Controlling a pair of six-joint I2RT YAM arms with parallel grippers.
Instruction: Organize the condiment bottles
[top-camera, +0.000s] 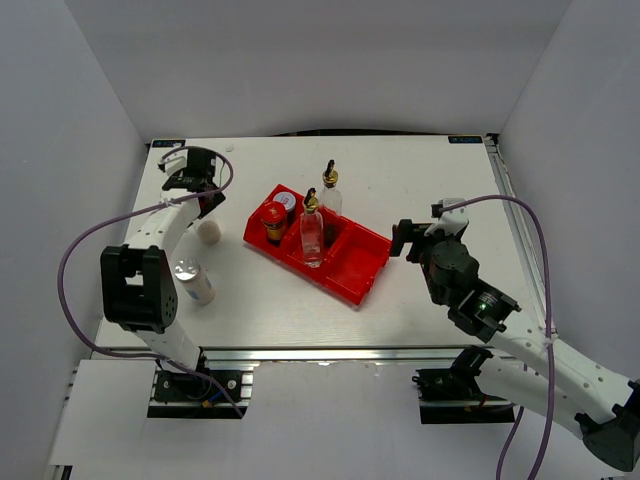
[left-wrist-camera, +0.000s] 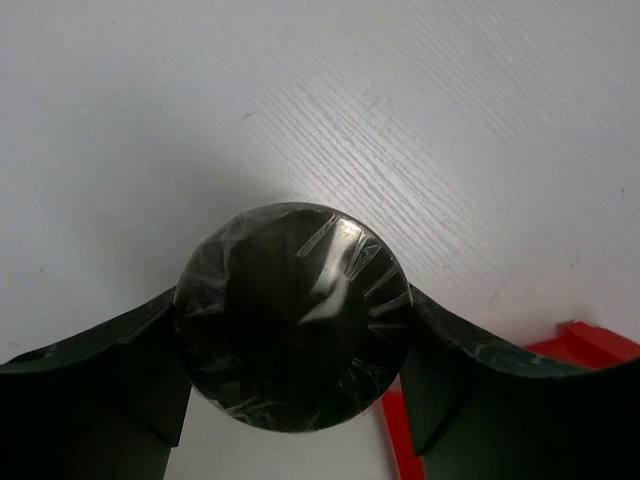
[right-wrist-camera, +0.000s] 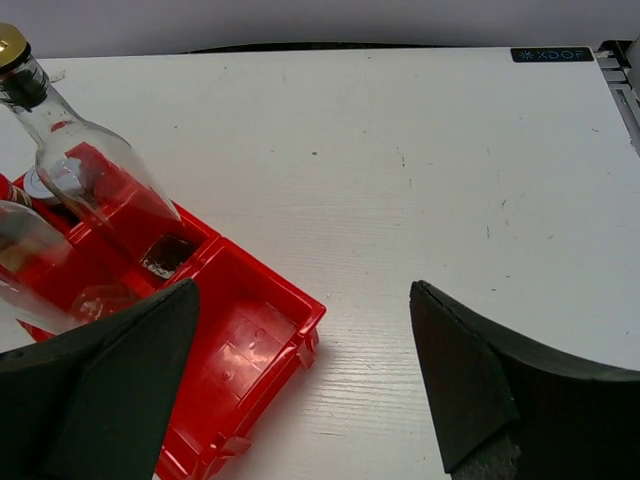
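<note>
The job looked a little over half done. The red divided plastic bin (top-camera: 352, 265) sat in the middle of the white tabletop (top-camera: 450, 180) and already carried a short red-lidded jar (top-camera: 273, 220), a small white-capped container (top-camera: 287, 200) just behind it, and a tall clear bottle with a gold spout top (top-camera: 312, 232). The second tall clear bottle (top-camera: 330, 190) seemed, from the right wrist view, to stand in a rear compartment. The bin's right-hand end compartment lay bare. Two pieces were left outside. A squat shaker with a shiny film-wrapped cap (left-wrist-camera: 293, 315) stood on the tabletop just left of the bin, and the left hand (top-camera: 205, 208) had clenched on it, one finger (left-wrist-camera: 120, 370) pressed against each side of the cap. It had not yet been lifted. Another silver-capped shaker (top-camera: 195, 283) waited nearer the front edge, beside the left arm's elbow and well apart from the bin. The right hand (right-wrist-camera: 300, 295) hung released and empty, its fingers spread wide, just beside the bin's right end.
</note>
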